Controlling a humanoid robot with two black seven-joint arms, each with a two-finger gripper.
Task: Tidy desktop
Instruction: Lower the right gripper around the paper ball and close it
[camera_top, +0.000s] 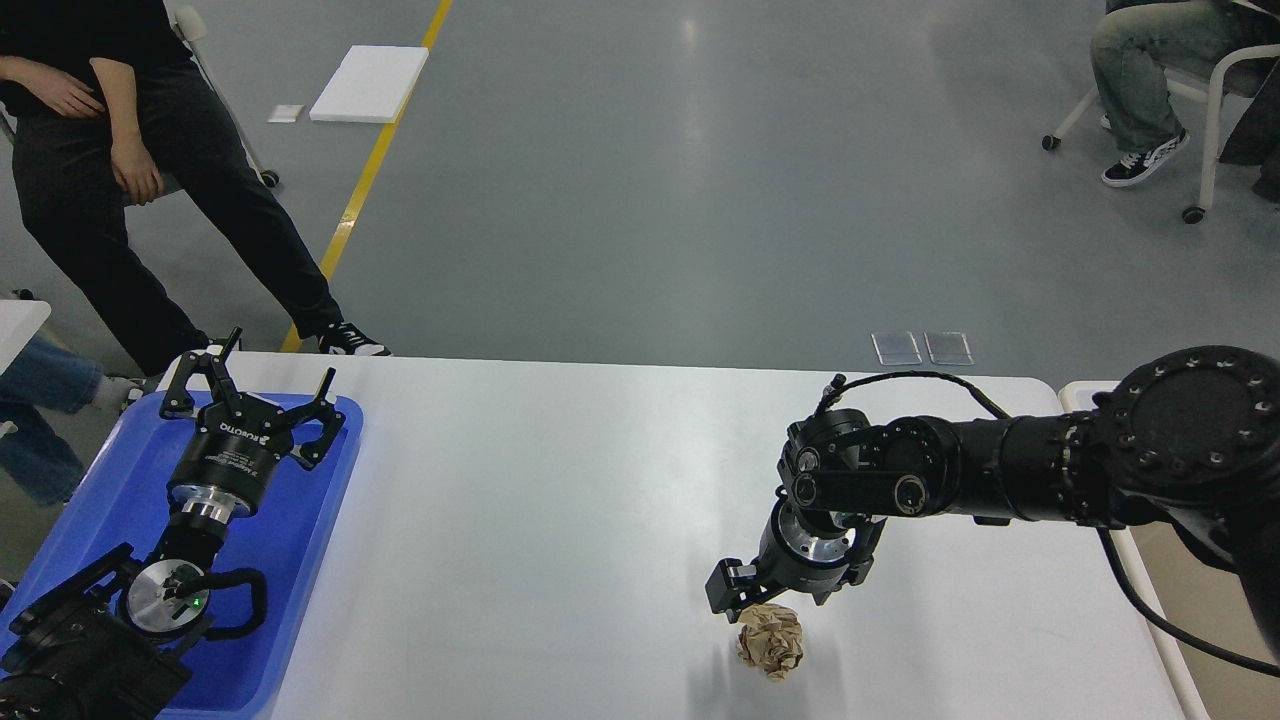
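Okay, head view: the desktop (560, 520) is the wide white tabletop filling the lower half of the frame, rounded far corners, grey floor behind it.

Left gripper (262, 385) hangs over the blue tray (330, 520) at the table's left edge, fingers spread wide apart, nothing between them. The tray sits on the desktop, and the left arm covers much of it.

Right arm comes in from the right, wrist bent down. Right gripper (762, 600) points at the table, directly above and touching or nearly touching a crumpled brown paper ball (771, 641). Fingers are mostly hidden by the wrist body and seen from above; they are apart, not closed on the paper. The ball rests on the desktop, near its front edge, right of centre, well apart from the tray.

A cream-rimmed bin (1085, 392) edge shows just beside the table's right side, behind the right arm.

Background: a standing person in black (120, 180) far left, a seated person (1160, 70) top right, a white board (368, 83) on the floor by a yellow line (370, 170).
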